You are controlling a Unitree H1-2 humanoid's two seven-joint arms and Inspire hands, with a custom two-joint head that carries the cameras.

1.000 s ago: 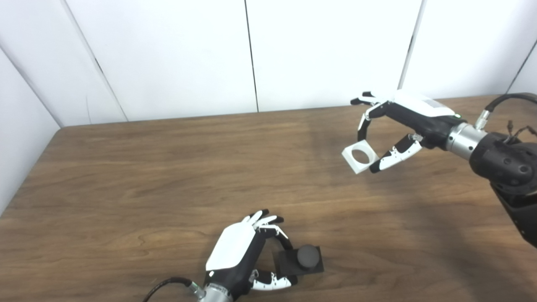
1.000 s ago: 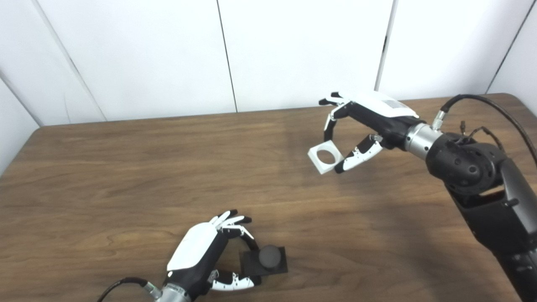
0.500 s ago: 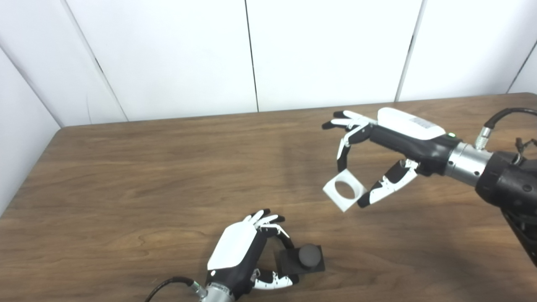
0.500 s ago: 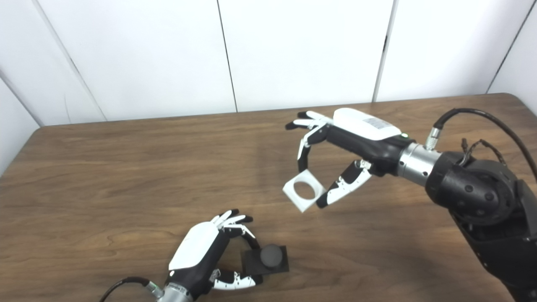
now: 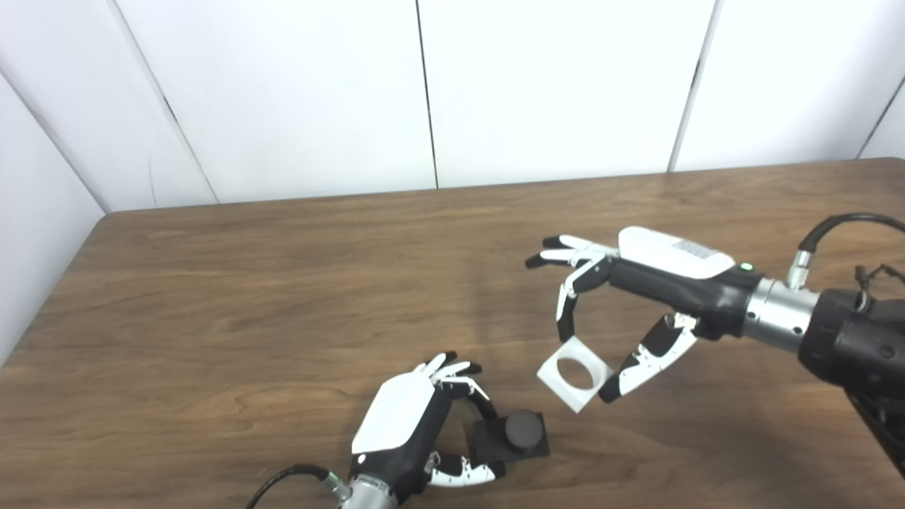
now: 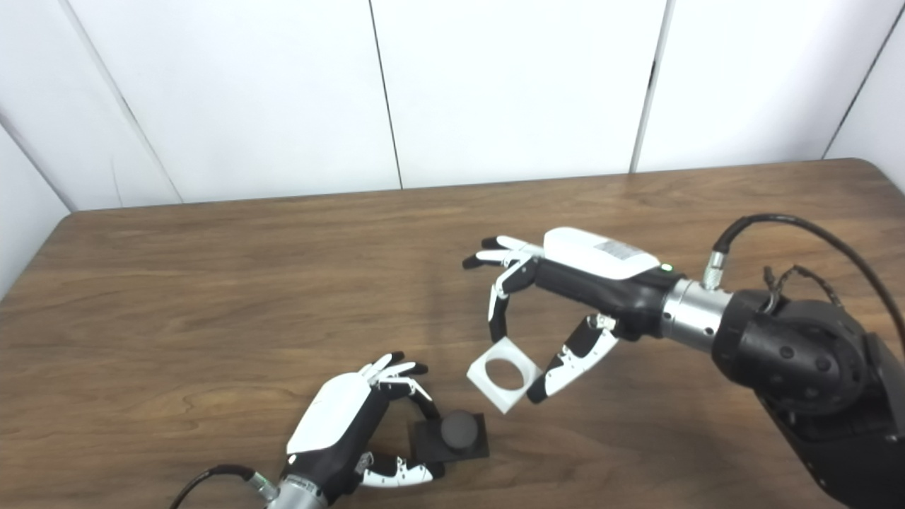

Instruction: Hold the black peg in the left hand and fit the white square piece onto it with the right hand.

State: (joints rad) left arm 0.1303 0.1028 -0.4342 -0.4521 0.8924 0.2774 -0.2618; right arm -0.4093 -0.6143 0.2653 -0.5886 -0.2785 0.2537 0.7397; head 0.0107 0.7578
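Observation:
The black peg (image 5: 522,431), a round post on a square black base, rests on the wooden table (image 5: 212,297) near the front edge. My left hand (image 5: 413,424) is shut on the base's left side, a finger above and the thumb below. The white square piece (image 5: 574,373), with a round hole through it, is pinched between a finger and the thumb of my right hand (image 5: 636,297). That piece hangs in the air just up and right of the peg, apart from it. In the right eye view the piece (image 6: 504,373) sits above the peg (image 6: 458,431).
White wall panels (image 5: 424,92) stand behind the table's far edge. The right forearm (image 5: 834,332) and its cable reach in from the right side over the table.
My right hand has carried the white square piece down and to the left, from the far right of the table toward the peg. The left hand and peg have stayed put.

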